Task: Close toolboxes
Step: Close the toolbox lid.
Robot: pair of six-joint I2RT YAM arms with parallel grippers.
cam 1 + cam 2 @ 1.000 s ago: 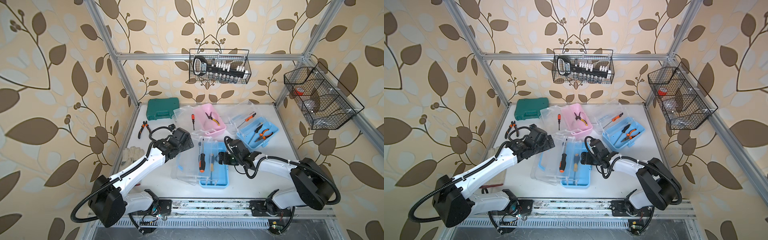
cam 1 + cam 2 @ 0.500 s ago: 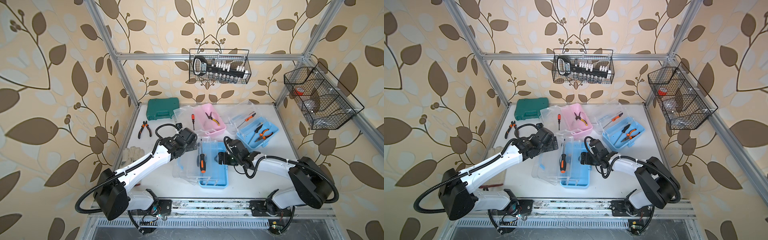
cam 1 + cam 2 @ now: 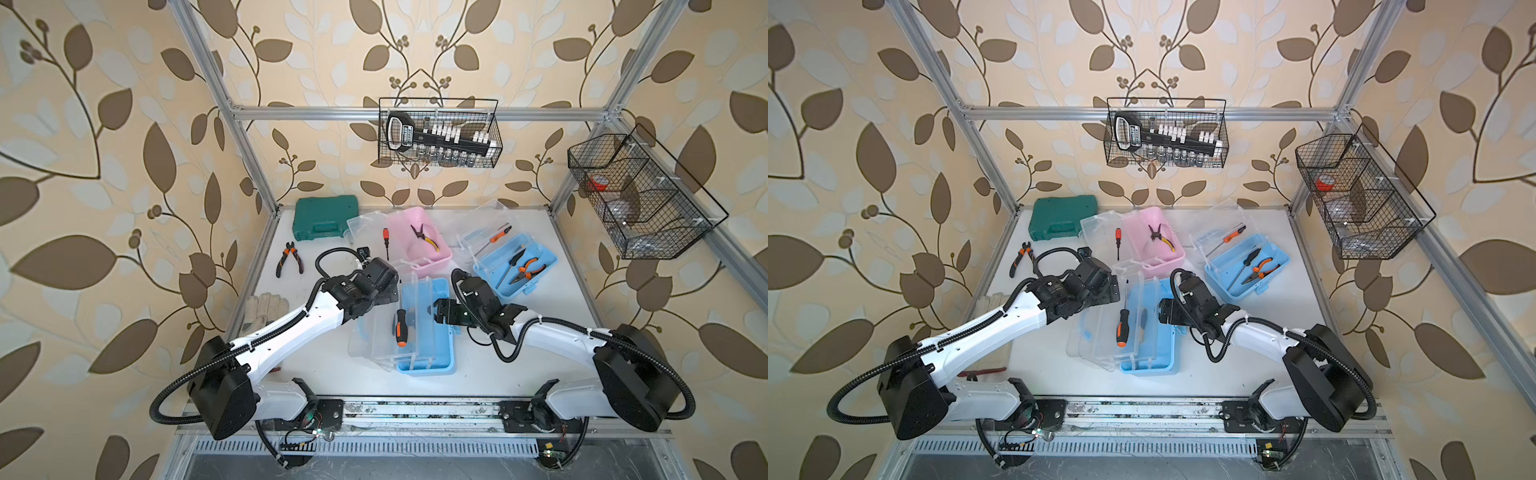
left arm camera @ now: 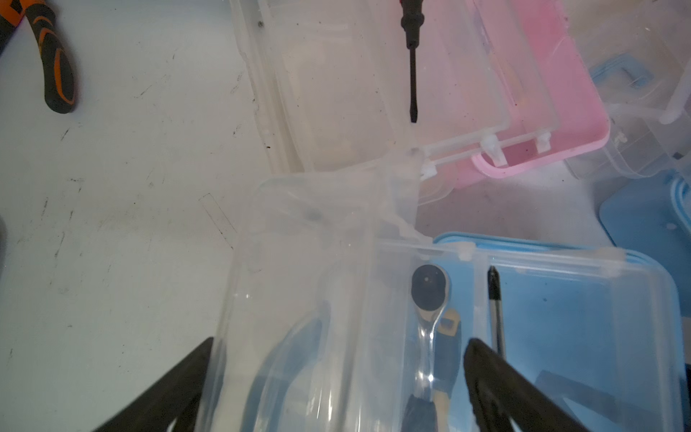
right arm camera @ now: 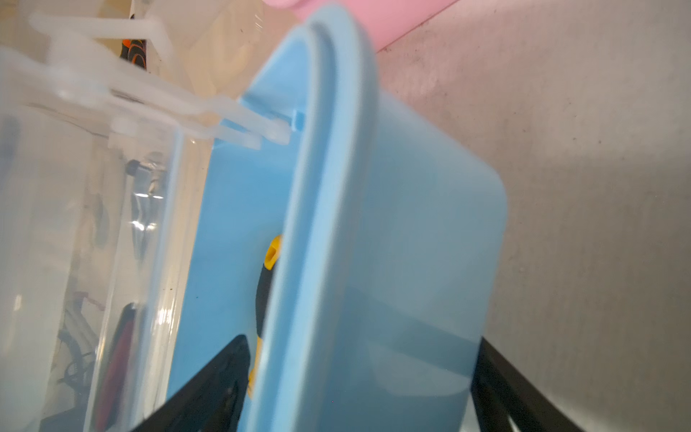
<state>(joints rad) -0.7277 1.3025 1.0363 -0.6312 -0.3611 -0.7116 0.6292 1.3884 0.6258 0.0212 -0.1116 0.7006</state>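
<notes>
In both top views, your left gripper (image 3: 394, 298) is over the near blue toolbox (image 3: 444, 366) at the front of the tabletop (image 3: 324, 374). Its clear lid (image 3: 370, 345) now tilts up, so closing has begun. In the left wrist view, the jaws spread wide around that lid. In the right wrist view, your right gripper (image 5: 357, 346) rises slightly, jaws released astride that toolbox's side.

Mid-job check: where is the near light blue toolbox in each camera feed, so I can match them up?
In a top view: near light blue toolbox, front centre of the table.
In a top view: same place.
Left wrist: its blue base, close up.
Right wrist: its blue side wall, close up.
Shared landmark: pink toolbox, just behind it.
</notes>
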